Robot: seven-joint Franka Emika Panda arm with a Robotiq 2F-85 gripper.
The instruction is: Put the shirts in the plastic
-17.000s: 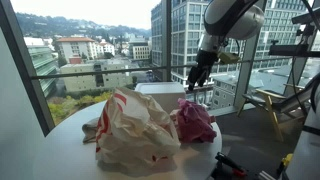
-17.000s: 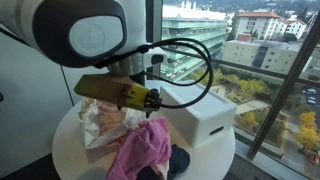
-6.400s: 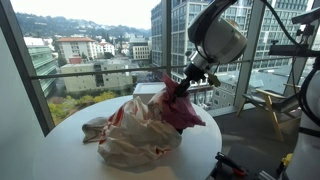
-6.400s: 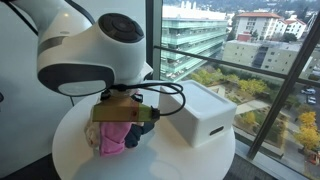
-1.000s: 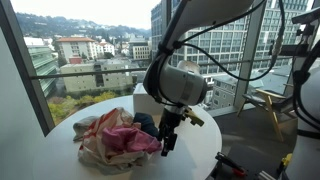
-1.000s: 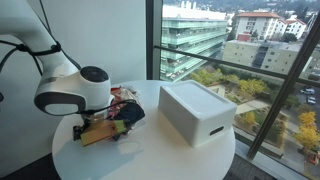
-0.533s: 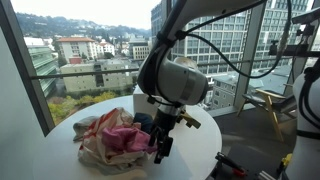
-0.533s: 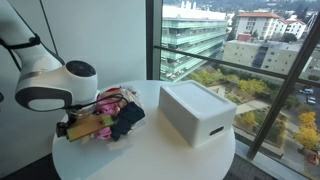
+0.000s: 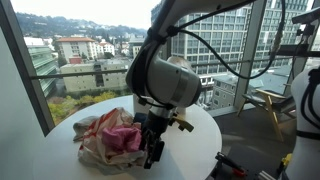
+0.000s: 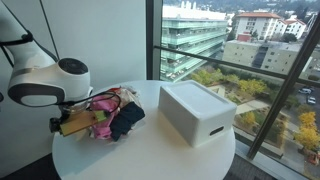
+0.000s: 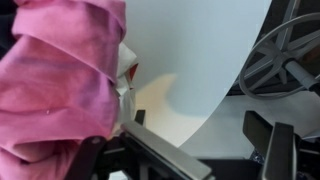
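The likeliest trouble, as I judge it, is that the pink shirt [image 9: 120,136] does not sit deep enough in the plastic bag [image 9: 100,152]. In an exterior view it bulges out of the bag's open mouth, left of centre. A dark shirt [image 10: 126,121] spills over the bag's edge toward the middle of the table [image 10: 150,150], so either shirt could slide out. The gripper [image 9: 152,152] hangs low just beside the bag, near the table's front edge, where a careless sweep could snag the thin plastic and drag the whole bundle along. In the wrist view the fingers [image 11: 160,160] stand well apart along the bottom of the frame, with bare table between them, gripping nothing. The pink shirt fills the upper left, just beside one finger, though I cannot tell whether they touch.
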